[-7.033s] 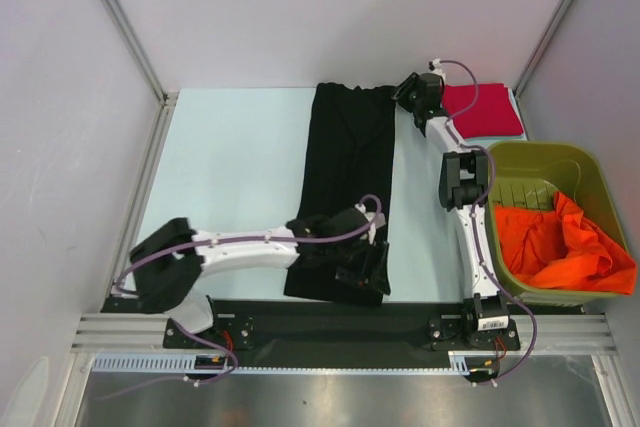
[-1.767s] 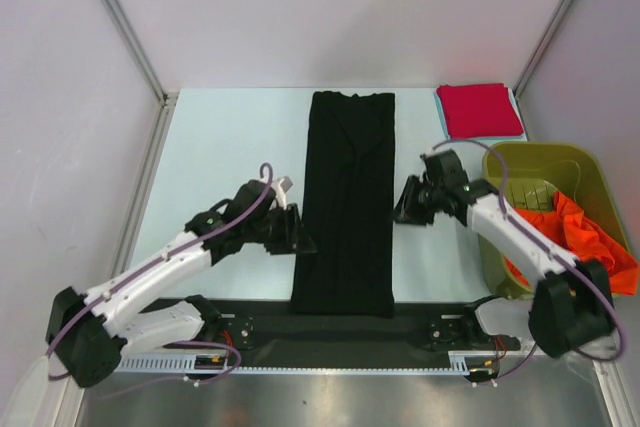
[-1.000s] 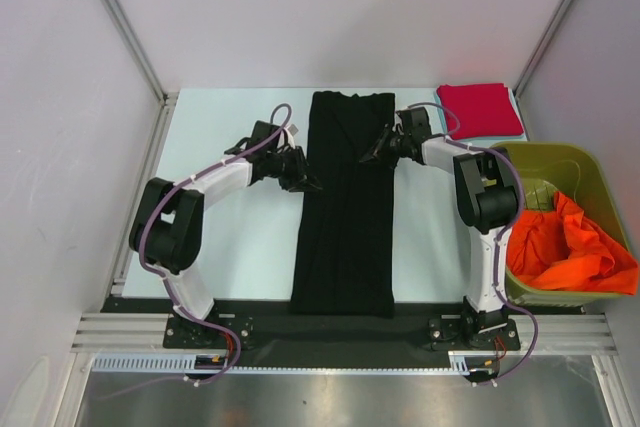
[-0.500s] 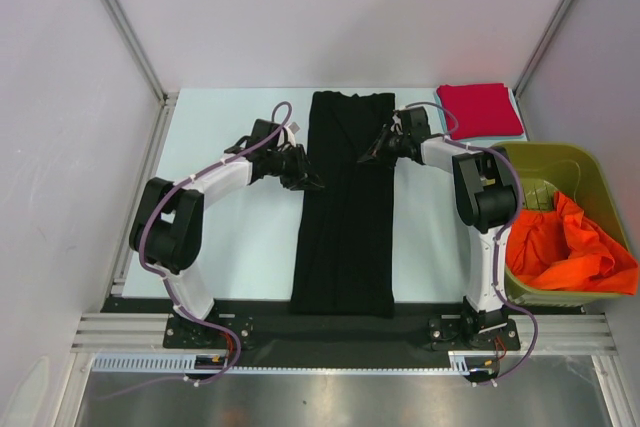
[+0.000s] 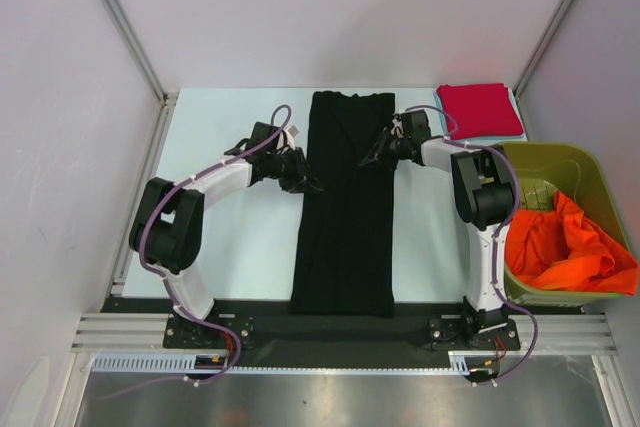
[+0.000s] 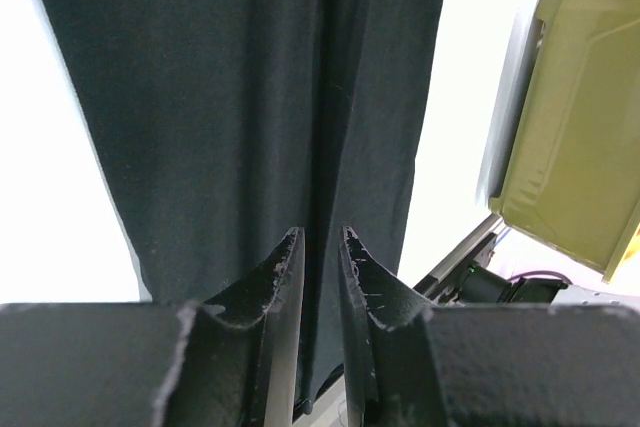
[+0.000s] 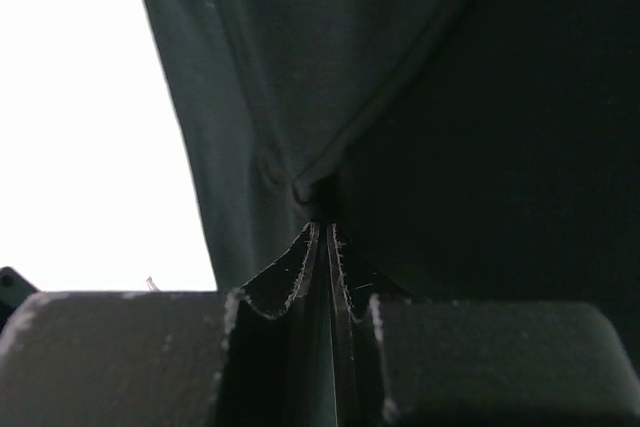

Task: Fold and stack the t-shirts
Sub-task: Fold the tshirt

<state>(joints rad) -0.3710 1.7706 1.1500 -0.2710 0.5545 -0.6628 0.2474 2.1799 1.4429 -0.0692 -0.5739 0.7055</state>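
The black t-shirt (image 5: 345,237) lies folded into a long narrow strip down the middle of the table, also seen in the wrist views (image 6: 230,97) (image 7: 480,97). My left gripper (image 5: 310,185) (image 6: 320,237) sits at the strip's left edge, about a third of the way from the far end. Its jaws stand a narrow gap apart over the cloth, with nothing clamped that I can see. My right gripper (image 5: 370,157) (image 7: 322,227) rests on the strip's right side, fingers almost together, tips at a raised fold. A folded red t-shirt (image 5: 482,110) lies at the back right. An orange t-shirt (image 5: 565,252) is crumpled in the bin.
The olive-green bin (image 5: 540,159) (image 6: 580,127) stands at the right edge, just beyond the right arm's elbow. Bare pale-blue table (image 5: 230,227) stretches left of the strip. Metal frame posts and grey walls close in the left, right and far sides.
The left arm swung from the strip's near end up toward its far third, the right from its far end down to it. The left arm has stayed almost still for the last second. The black shirt has shifted slightly toward the near side.
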